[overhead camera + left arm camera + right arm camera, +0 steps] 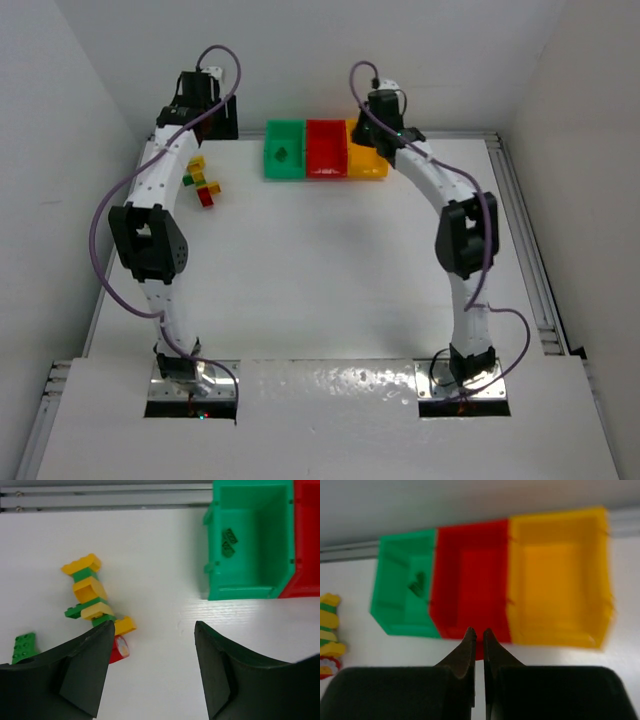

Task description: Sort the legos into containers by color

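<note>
Sorting looks like it's barely started. The left gripper [154, 630] hangs open with nothing between its fingers, over bare table [320, 280]. The bricks [92, 597] sit at about 10 o'clock from it in the left wrist view, the nearest ones just beside its left finger. The right gripper [477, 632] is pinched closed on a small red brick, up over the front edge of the red bin [470, 580].

My read is that the step in hand is the right arm bringing its red brick to the red bin. The next move needs the right gripper to open and let the brick drop into the red bin.

Counts:
- Bins: three in a touching row at 12 o'clock on the table, the green bin [250, 545], the red one, then the yellow bin [557, 575].
- Heap: roughly four yellow and three green interleaved, plus one red brick [120, 649] at the near end, partly hidden by the finger.
- One loose green brick [24, 647] sits apart at 8 o'clock.
- The green bin holds something dark green [228, 542]; I can't tell if it's one piece or two. The red and yellow bins look empty.
</note>
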Robot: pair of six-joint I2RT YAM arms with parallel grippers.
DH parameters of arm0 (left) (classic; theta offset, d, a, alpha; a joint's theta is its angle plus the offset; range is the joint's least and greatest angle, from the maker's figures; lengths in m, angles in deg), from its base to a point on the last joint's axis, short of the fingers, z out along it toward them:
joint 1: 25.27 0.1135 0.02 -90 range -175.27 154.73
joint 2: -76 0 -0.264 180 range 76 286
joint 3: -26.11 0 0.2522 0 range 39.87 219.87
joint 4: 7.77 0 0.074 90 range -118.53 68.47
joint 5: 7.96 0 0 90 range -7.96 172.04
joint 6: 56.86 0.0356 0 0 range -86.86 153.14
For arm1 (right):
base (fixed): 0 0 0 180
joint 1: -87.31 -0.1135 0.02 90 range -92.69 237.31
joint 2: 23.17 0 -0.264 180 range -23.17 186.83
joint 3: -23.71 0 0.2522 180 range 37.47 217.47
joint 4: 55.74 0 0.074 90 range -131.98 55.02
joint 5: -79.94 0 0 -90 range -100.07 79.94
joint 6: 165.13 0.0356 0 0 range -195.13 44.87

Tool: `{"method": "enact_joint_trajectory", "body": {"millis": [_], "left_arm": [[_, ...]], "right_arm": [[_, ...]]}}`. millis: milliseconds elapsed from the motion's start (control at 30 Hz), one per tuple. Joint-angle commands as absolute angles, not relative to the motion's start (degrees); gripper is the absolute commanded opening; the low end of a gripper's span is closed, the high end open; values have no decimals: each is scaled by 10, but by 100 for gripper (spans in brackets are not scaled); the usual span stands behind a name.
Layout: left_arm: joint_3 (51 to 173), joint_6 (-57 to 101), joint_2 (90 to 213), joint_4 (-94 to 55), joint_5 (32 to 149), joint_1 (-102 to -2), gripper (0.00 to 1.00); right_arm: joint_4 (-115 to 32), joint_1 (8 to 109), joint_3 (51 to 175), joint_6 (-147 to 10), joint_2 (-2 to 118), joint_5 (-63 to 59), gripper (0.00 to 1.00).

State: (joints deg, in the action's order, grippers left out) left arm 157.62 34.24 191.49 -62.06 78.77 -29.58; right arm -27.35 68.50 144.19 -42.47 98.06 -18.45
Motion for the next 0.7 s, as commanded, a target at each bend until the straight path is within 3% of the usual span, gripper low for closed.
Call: {"method": "enact_joint_trajectory", "body": {"millis": [0, 233, 333, 500, 667], "left_arm": [[1566, 352, 1885, -614, 780, -286, 63], [1546, 349, 1897, -611, 785, -275, 63], [1544, 349, 1902, -610, 788, -271, 63], [1544, 349, 1908, -610, 790, -267, 63], [1545, 346, 1913, -607, 799, -267, 63]], "right_arm": [[-297, 655, 1596, -496, 1087, -143, 0], [-529, 629, 1610, -527, 1190, -167, 0], [-531, 622, 1657, -537, 1230, -182, 0], [-537, 616, 1618, -556, 1228, -198, 1], [-540, 616, 1600, -568, 1216, -199, 29]]}}
